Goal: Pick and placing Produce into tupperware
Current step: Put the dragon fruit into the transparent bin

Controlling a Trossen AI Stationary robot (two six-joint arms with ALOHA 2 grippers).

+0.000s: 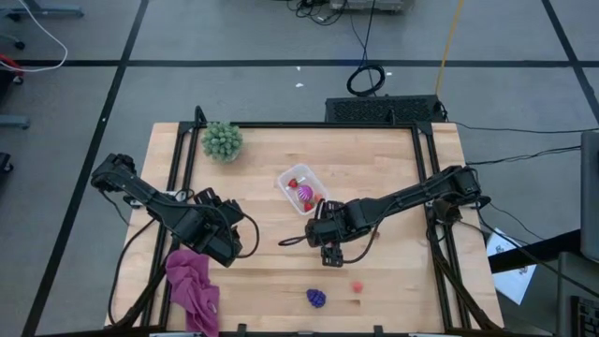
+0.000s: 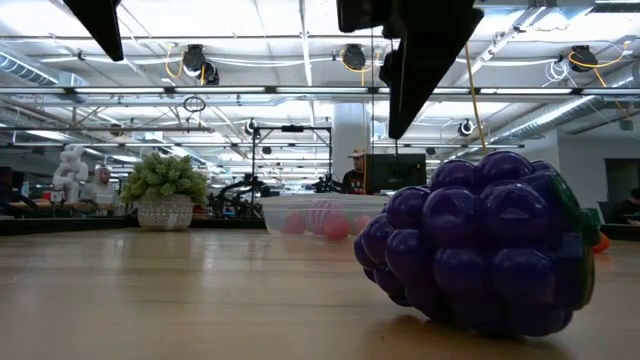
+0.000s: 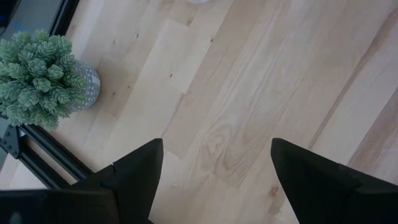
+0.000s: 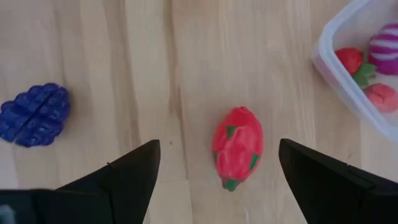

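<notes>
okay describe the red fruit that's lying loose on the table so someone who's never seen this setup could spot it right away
Start at the clear tupperware near the middle of the wooden table, then move toward the front edge, past the right gripper. Two pieces lie on bare wood there: the purple grapes and, beside them, the red fruit. It is oval, with small green flecks, unlike the knobbly purple cluster.

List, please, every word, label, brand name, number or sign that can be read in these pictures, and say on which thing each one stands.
There is no text that can be read in any view.
Tupperware: clear plastic, no label shows.
Purple toy grapes, red toy fruit: no marks.
Potted plant: plain pot, no writing.
White papers on the floor beside the table: any print on them is too small to read.
Monitor behind the table: dark, nothing legible.
</notes>
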